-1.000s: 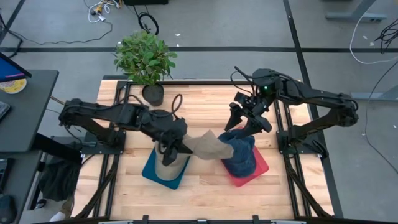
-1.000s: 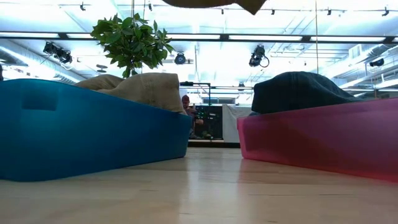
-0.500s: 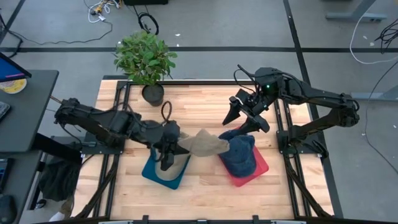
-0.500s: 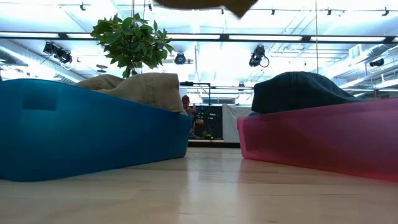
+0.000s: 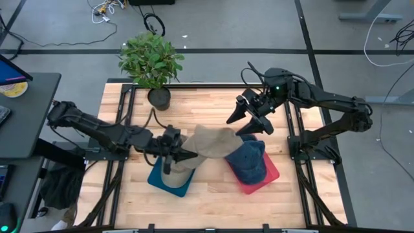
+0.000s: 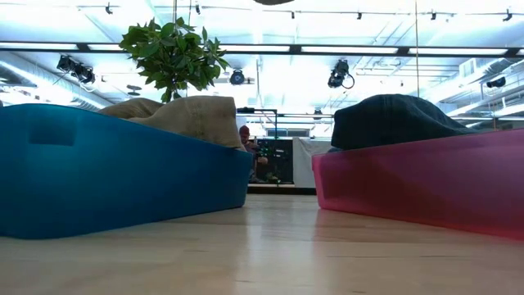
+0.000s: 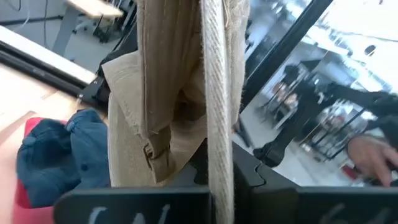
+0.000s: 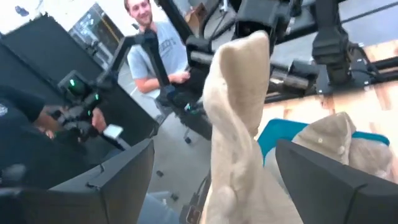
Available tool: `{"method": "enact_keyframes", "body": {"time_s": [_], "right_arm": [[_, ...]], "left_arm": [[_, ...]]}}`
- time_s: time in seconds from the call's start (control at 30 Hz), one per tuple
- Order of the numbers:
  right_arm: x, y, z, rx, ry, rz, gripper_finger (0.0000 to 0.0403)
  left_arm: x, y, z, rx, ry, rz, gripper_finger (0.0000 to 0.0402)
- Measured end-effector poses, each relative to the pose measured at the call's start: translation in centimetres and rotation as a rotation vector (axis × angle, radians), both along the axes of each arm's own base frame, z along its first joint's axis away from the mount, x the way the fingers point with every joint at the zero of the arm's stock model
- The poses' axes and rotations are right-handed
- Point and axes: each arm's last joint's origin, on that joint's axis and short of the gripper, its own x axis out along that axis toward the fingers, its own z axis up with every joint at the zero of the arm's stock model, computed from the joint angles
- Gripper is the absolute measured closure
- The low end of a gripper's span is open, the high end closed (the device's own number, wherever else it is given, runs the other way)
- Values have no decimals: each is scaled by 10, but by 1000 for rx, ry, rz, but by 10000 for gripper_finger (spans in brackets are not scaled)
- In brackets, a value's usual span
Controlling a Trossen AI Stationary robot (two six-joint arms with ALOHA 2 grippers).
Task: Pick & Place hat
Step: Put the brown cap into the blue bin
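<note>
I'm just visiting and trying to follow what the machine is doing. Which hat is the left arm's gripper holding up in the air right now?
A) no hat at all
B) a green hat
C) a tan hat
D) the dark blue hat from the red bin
C: the left gripper is shut on the tan hat, lifted above the blue bin, while the dark blue hat lies in the red bin.

A potted plant [image 5: 151, 61] is standing at the far edge of my wooden tabletop [image 5: 207, 103], its leaves showing above the bins in the low view. A dark desk [image 5: 26, 113] is sitting off to my left with a yellow disc [image 5: 13, 88] lying on it. Cables [image 5: 103, 9] are trailing across the grey floor [image 5: 213, 26]. Ceiling lights [image 6: 341, 74] are glowing overhead, and a person in a grey shirt [image 8: 152, 46] is sitting beyond the tabletop.
</note>
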Motion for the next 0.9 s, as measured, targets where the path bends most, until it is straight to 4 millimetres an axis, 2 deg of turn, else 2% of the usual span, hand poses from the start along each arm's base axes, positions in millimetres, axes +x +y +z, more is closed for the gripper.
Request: {"method": "enact_keyframes", "body": {"time_s": [0.23,0.43,0.53,0.6,0.7,0.9], "right_arm": [[26,-4,-10,78,20,23,64],[40,-6,-20,114,55,14,64],[45,-7,-18,143,33,22,78],[46,-6,-16,151,16,43,99],[46,-6,-16,157,11,64,151],[45,-4,-16,169,20,118,309]], "left_arm": [[-9,5,-17,-7,-153,11,389],[-10,6,-23,20,-153,12,389],[-9,9,-23,45,-156,26,389],[-8,12,-23,52,-156,37,385],[-7,15,-22,61,-161,45,386],[-6,20,-20,83,-186,49,390]]}}
